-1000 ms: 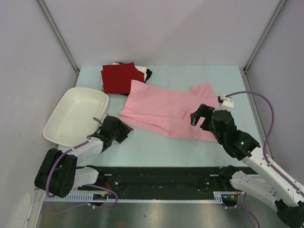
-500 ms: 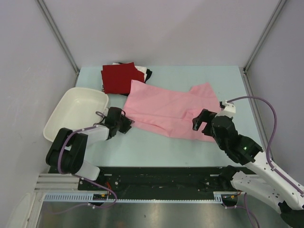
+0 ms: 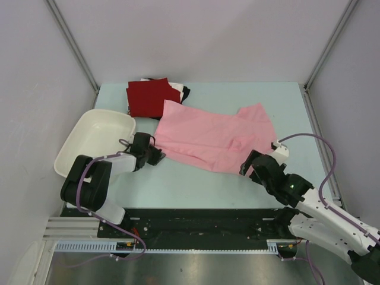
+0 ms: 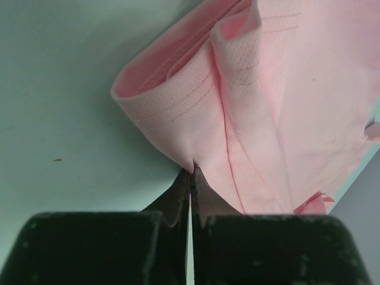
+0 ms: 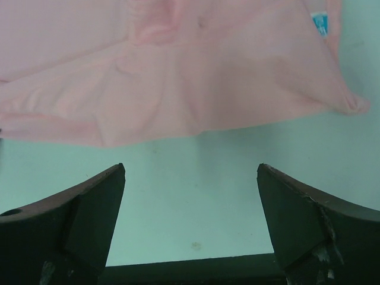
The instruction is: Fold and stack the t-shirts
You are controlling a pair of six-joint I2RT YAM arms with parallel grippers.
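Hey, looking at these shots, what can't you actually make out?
Top view: the dark red shirt covers the white and black shirts; only edges show.
Left wrist view: the shut left gripper hides how much pink t-shirt it pinches.
Right wrist view: blue label print too small; top edge crops the shirt.

Soft, even, bright light.
Only a faint shadow lay under the pink t-shirt (image 3: pixel 214 139); the left wrist view was sharp on cloth, softer up close.

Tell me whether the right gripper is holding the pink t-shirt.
No: the right gripper stands wide open above the table, nothing between its jaws, and the pink t-shirt lies just beyond them.
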